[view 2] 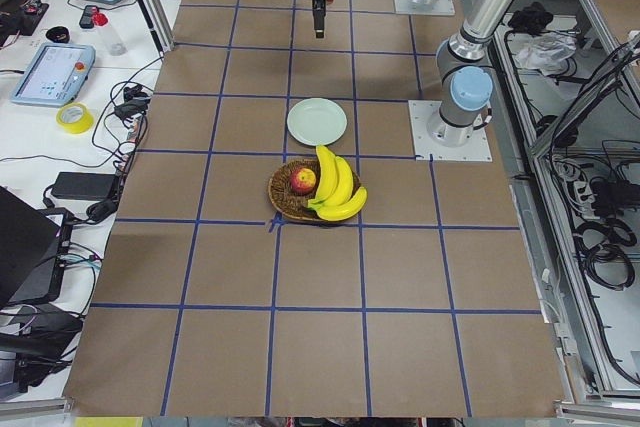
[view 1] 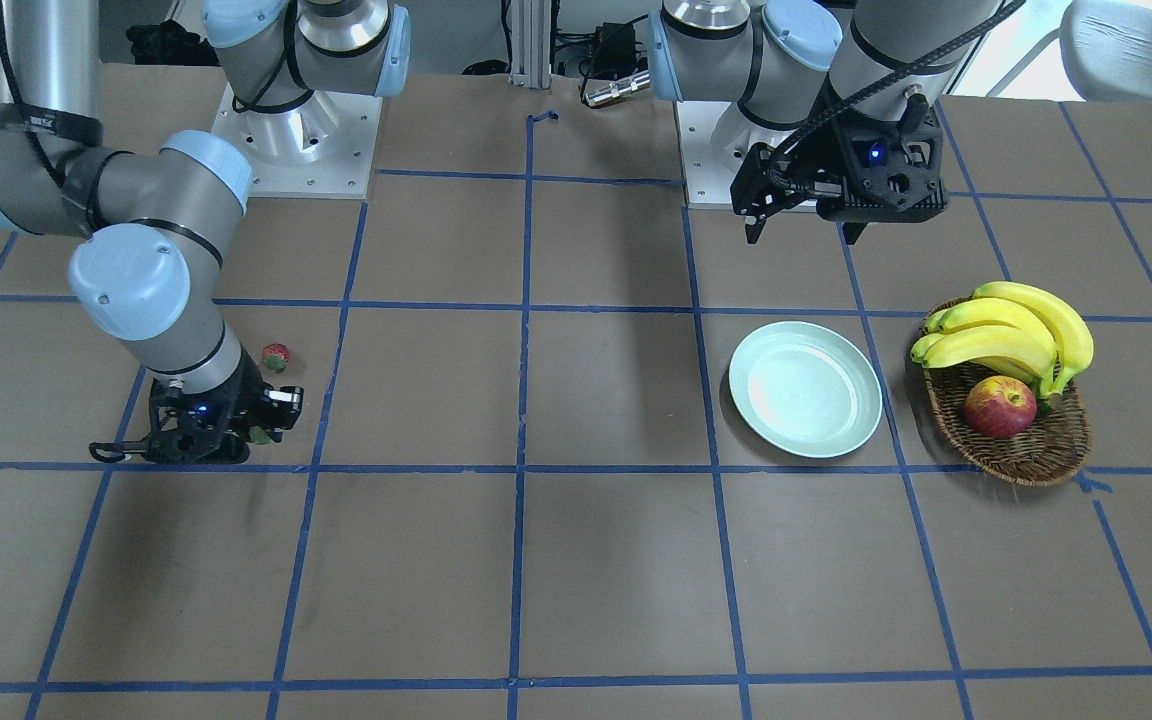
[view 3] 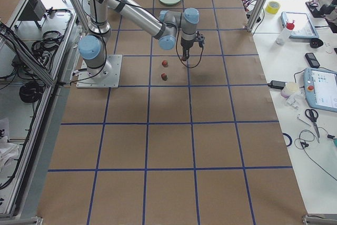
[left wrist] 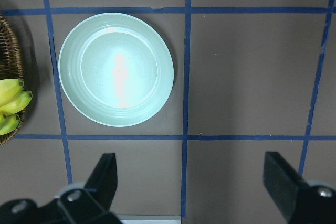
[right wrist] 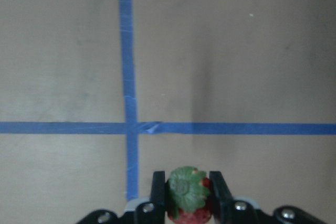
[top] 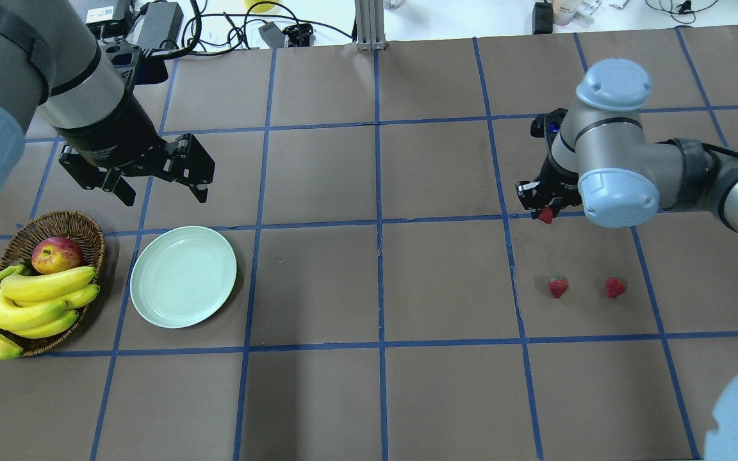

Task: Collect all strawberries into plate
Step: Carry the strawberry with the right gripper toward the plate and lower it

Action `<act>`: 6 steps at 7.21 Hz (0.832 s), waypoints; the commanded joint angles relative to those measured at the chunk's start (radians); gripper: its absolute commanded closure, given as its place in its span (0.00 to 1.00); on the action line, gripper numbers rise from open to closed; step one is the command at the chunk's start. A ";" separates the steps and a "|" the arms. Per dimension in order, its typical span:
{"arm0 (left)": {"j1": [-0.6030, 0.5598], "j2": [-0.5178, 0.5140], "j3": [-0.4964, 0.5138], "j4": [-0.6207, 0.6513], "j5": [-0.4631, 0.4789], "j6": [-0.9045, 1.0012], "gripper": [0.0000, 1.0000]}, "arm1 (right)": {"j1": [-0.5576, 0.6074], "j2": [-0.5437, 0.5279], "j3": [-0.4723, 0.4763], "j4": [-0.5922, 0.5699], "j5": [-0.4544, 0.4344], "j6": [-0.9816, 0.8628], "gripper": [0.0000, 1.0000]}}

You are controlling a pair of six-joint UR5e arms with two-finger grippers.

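Right gripper (top: 543, 206) is clamping one strawberry (right wrist: 185, 196) across its sides, leafy cap showing, probably for carrying to the empty plate (top: 183, 282) well apart. Two more strawberries (top: 558, 286) (top: 614, 287) are lying nearby. Left gripper (top: 167, 198) is hovering open by the plate.

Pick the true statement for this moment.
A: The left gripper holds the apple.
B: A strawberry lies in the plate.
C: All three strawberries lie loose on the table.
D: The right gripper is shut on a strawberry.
D: the right wrist view shows the right gripper clamped on a strawberry between its fingers, while the plate holds nothing.
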State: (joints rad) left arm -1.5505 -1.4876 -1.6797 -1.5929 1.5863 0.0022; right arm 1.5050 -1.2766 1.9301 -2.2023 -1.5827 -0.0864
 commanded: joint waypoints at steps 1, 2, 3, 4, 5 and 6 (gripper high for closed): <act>-0.002 -0.002 0.000 0.001 -0.002 -0.001 0.00 | 0.125 0.006 -0.023 0.007 0.106 0.165 0.86; 0.000 0.000 0.002 0.001 0.000 -0.001 0.00 | 0.199 0.025 -0.032 -0.005 0.109 0.234 0.85; -0.002 0.000 0.000 0.001 0.000 0.001 0.00 | 0.296 0.067 -0.069 -0.023 0.109 0.323 0.82; -0.002 -0.002 0.000 0.001 -0.003 -0.001 0.00 | 0.376 0.129 -0.139 -0.040 0.102 0.429 0.82; -0.002 -0.002 0.000 0.001 0.000 -0.001 0.00 | 0.450 0.191 -0.220 -0.034 0.105 0.507 0.85; -0.002 0.000 0.002 0.001 0.000 -0.001 0.00 | 0.519 0.245 -0.280 -0.036 0.113 0.599 0.85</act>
State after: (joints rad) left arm -1.5523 -1.4890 -1.6794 -1.5923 1.5855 0.0017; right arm 1.9369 -1.0993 1.7284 -2.2361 -1.4758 0.4047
